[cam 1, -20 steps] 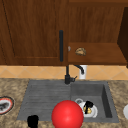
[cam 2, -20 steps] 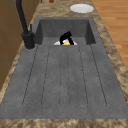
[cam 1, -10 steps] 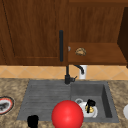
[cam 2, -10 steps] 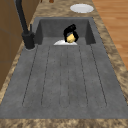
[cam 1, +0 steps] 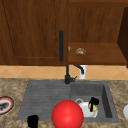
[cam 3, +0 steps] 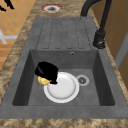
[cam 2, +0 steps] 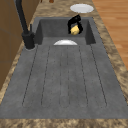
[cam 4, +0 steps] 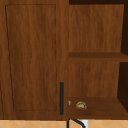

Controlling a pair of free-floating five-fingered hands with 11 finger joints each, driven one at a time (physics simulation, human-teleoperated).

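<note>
Right hand [cam 1: 93, 102] grips one yellow object [cam 3: 43, 80] over one white plate [cam 3: 62, 88].

Simulated kitchen, grey sink [cam 1: 107, 95] with drainboard around right hand [cam 1: 93, 102], black faucet [cam 1: 67, 75] behind it, wood wall cabinet [cam 4: 32, 57] above, granite counter [cam 2: 62, 123]

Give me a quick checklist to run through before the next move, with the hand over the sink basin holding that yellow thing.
1. Right hand curled round the yellow object: ok.
2. Yellow object lifted off the white plate: ok in the left side view, where it hangs above the basin.
3. White plate lying flat in the sink basin beside the drain: ok.
4. Faucet away from the right hand: ok.
5. Left hand at the counter's front edge, away from the basin: ok; fingers cannot tell.
6. What the yellow object is: cannot tell.
</note>
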